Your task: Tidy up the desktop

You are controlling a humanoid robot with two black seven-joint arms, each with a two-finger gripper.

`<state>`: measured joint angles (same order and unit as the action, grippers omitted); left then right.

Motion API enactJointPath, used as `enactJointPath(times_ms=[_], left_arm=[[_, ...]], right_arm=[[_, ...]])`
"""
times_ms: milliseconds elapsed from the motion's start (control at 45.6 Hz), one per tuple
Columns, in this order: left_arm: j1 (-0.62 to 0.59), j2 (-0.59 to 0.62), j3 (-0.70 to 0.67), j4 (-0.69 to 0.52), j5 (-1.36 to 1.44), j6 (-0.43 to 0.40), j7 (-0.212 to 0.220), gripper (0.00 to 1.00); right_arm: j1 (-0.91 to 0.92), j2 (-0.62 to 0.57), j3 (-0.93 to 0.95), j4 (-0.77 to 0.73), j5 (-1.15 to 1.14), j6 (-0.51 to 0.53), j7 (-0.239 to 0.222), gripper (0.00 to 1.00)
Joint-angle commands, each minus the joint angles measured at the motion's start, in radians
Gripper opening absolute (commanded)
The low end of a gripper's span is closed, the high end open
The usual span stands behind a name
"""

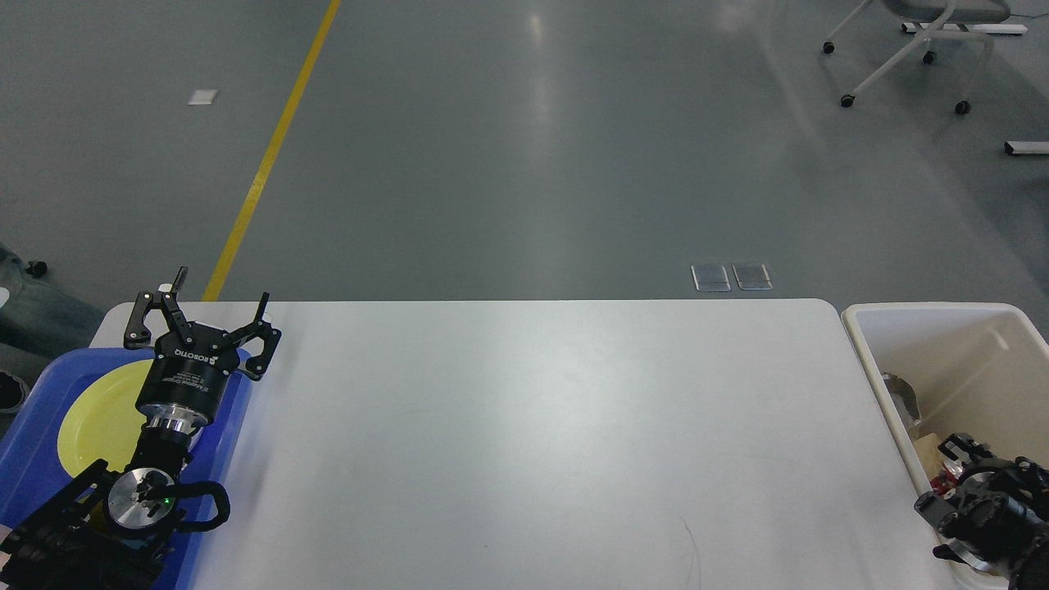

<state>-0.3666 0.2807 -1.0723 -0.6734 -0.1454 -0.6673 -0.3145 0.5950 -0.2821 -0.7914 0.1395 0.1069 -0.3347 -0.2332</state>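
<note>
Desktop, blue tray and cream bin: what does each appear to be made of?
The desktop looks like white laminate or coated board: smooth and matte, with soft, diffuse light patches and a faint hairline mark near the front. The blue tray looks like moulded plastic, with a rounded raised rim and a slight sheen. The cream bin also appears plastic: thin walls, rolled lip, dull finish.

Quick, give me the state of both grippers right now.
Left gripper: open, holding nothing, above the blue tray's far corner.
Right gripper: cannot be told; it is dark and cluttered, over the cream bin.
</note>
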Motion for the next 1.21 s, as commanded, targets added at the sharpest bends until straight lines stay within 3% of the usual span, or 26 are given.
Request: enactJointPath(times_ms=[0, 175, 570, 768, 877, 1097, 1141, 1184], left_arm=[[0.0, 0.0, 0.0, 0.0, 0.0, 0.0, 0.0, 0.96], [0.0, 0.0, 0.0, 0.0, 0.0, 0.002, 0.0, 0.96], [0.0, 0.0, 0.0, 0.0, 0.0, 0.0, 0.0, 0.96], [0.0, 0.0, 0.0, 0.0, 0.0, 0.0, 0.0, 0.96], [0.0, 0.0, 0.0, 0.0, 0.0, 0.0, 0.0, 0.96], [0.0, 0.0, -0.002, 0.0, 0.0, 0.0, 0.0, 0.96], [0.0, 0.0, -0.002, 0.0, 0.0, 0.0, 0.0, 0.96], [0.0, 0.0, -0.002, -0.002, 0.0, 0.0, 0.0, 0.96]], right_arm=[[0.006, 0.001, 0.009, 0.002, 0.002, 0.002, 0.0, 1.0], [0.034, -0.026, 0.148, 0.008, 0.014, 0.009, 0.0, 1.0], [0.23, -0.152, 0.901, 0.069, -0.006, 0.023, 0.0, 1.0], [0.221, -0.275, 1.155, 0.323, -0.206, 0.028, 0.002, 1.0], [0.154, -0.319, 1.388, 0.512, -0.257, 0.029, 0.006, 1.0], [-0.032, -0.21, 1.849, 0.716, -0.386, 0.032, 0.054, 1.0], [-0.079, -0.181, 1.909, 0.765, -0.441, 0.048, 0.09, 1.0], [-0.133, -0.151, 1.977, 0.811, -0.476, 0.089, 0.174, 1.0]])
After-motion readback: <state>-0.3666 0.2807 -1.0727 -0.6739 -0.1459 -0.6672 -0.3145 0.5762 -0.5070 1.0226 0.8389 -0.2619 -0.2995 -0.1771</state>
